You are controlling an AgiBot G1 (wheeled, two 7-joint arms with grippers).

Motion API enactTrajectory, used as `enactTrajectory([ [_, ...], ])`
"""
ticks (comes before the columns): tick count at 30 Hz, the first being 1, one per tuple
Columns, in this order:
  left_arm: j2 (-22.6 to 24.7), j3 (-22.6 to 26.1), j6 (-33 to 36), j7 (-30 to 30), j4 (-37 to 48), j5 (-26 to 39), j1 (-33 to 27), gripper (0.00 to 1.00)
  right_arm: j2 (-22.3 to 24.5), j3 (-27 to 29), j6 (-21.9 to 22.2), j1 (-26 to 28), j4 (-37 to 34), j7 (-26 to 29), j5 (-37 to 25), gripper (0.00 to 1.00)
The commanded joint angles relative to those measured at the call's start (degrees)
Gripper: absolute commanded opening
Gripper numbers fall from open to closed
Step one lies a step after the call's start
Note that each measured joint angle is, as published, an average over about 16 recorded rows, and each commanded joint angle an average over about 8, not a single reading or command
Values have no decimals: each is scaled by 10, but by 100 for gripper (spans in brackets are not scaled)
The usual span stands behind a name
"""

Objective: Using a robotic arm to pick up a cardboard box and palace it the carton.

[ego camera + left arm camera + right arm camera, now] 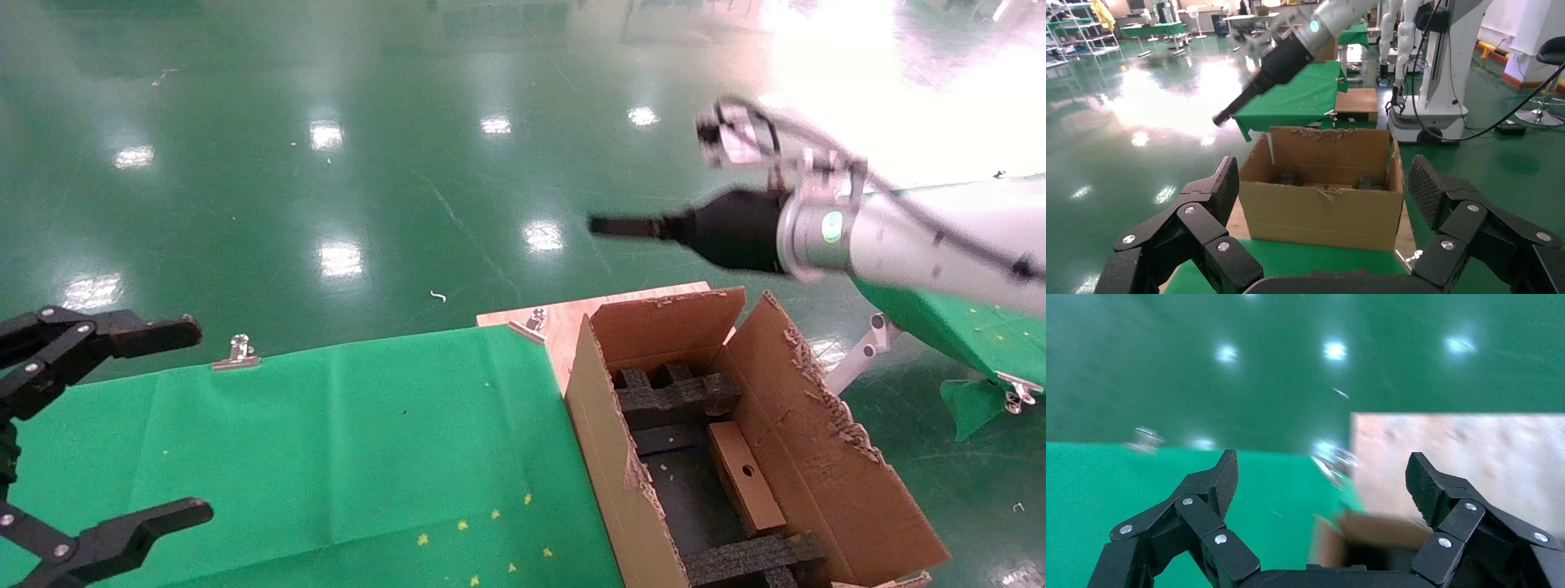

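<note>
The small flat cardboard box (742, 476) with a round hole lies inside the carton (825, 457), between black foam inserts (674, 392). The carton stands open with ragged flaps at the table's right end; it also shows in the left wrist view (1324, 211). The white robotic arm (899, 237) is raised above the carton's far end, and its right gripper (605, 226) points left. In the right wrist view that gripper (1321, 478) is open and empty, over the carton's blurred corner (1376, 530). My left gripper (192, 420) is open and empty at the table's left edge.
A green cloth (327, 441) covers the table, held by metal clips (237, 353). A bare wooden board (564, 318) lies behind the carton. Another green-covered table (964, 327) stands at the right. A white robot base with cables (1438, 61) stands beyond the carton.
</note>
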Motion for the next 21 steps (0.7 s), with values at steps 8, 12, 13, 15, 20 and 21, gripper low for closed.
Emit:
enactTrajectory([
  [8,0,0,0,0,0,0,0,100,-8,89,-73,-55,-6,-132,78,100],
  [12,0,0,0,0,0,0,0,100,-12,132,-108,-82,-10,-196,116,100],
  [13,0,0,0,0,0,0,0,100,-13,143,-117,-89,-10,-212,125,100],
  [15,0,0,0,0,0,0,0,100,-15,164,-135,-102,-12,-244,144,100],
  [20,0,0,0,0,0,0,0,100,-20,218,-179,-136,-16,-324,192,100],
  [21,0,0,0,0,0,0,0,100,-21,229,-188,-142,-17,-340,201,100],
])
